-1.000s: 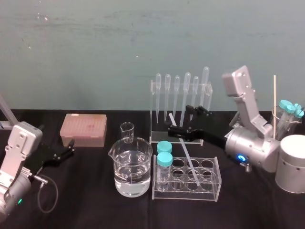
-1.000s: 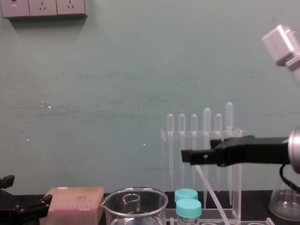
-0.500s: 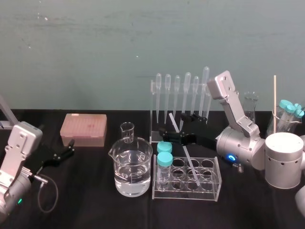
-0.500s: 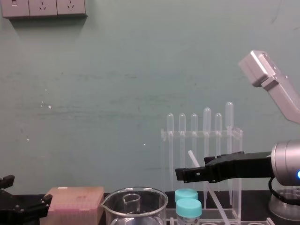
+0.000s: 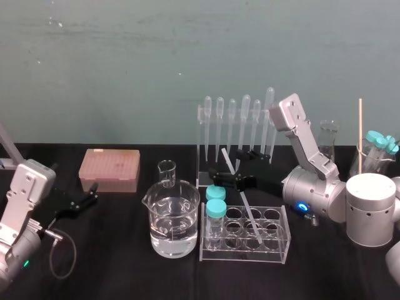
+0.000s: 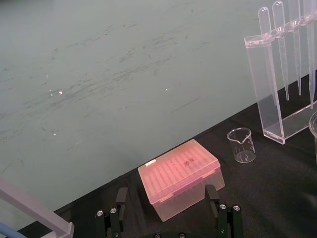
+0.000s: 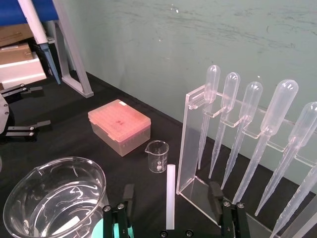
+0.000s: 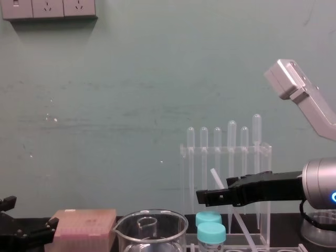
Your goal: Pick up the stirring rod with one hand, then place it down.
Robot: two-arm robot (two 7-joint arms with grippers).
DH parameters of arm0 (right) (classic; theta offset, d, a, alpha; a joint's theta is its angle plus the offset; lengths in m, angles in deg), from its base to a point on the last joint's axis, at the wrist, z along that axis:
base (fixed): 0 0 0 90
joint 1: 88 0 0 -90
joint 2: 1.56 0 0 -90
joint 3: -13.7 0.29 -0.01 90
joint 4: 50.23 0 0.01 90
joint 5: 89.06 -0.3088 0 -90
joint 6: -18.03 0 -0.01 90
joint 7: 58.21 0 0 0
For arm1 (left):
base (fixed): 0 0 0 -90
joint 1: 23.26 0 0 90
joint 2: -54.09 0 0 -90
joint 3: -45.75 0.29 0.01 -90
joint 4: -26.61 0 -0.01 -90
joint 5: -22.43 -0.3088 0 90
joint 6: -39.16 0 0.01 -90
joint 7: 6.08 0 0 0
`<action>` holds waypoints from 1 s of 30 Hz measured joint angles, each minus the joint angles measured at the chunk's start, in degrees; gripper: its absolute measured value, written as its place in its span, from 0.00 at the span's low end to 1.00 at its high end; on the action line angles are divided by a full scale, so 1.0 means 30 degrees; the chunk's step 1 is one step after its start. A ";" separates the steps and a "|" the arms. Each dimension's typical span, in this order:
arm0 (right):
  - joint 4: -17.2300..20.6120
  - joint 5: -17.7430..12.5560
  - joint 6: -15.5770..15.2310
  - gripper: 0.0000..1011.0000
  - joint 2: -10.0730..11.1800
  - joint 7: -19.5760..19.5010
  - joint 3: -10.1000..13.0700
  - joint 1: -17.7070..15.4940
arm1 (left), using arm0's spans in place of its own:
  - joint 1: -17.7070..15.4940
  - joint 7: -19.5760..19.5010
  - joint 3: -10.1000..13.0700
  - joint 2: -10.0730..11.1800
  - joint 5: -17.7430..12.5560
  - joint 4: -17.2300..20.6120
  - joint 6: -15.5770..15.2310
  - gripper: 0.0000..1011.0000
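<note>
Right gripper low over test tube rack, fingers spread wide, straddling stirring rod, not clamping it. Rod stands tilted, lower end in rack well, upper end poking above gripper. Judgement: pickup not made; grasp, lift and set-down all left. Left gripper parked on table at left, fingers apart. Rod's middle hidden behind right gripper; pad contact unclear.

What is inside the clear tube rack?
Two blue-capped tubes at its left end, and the stirring rod leaning in a hole further right. The open right gripper covers the rod's middle.
</note>
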 joint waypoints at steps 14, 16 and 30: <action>0.0039 -0.0064 0.0000 0.56 0.0018 -0.0006 0.0026 -0.0023 | 0.0001 0.0000 0.0000 0.0000 0.0001 0.0000 0.0001 0.99; 0.0040 -0.0068 0.0001 0.50 0.0021 -0.0009 0.0028 -0.0027 | 0.0001 0.0000 0.0001 0.0000 0.0001 -0.0001 0.0000 0.99; 0.0056 -0.0089 0.0001 0.07 0.0021 -0.0033 0.0028 -0.0029 | 0.0001 0.0000 0.0001 0.0000 0.0000 0.0000 0.0000 0.99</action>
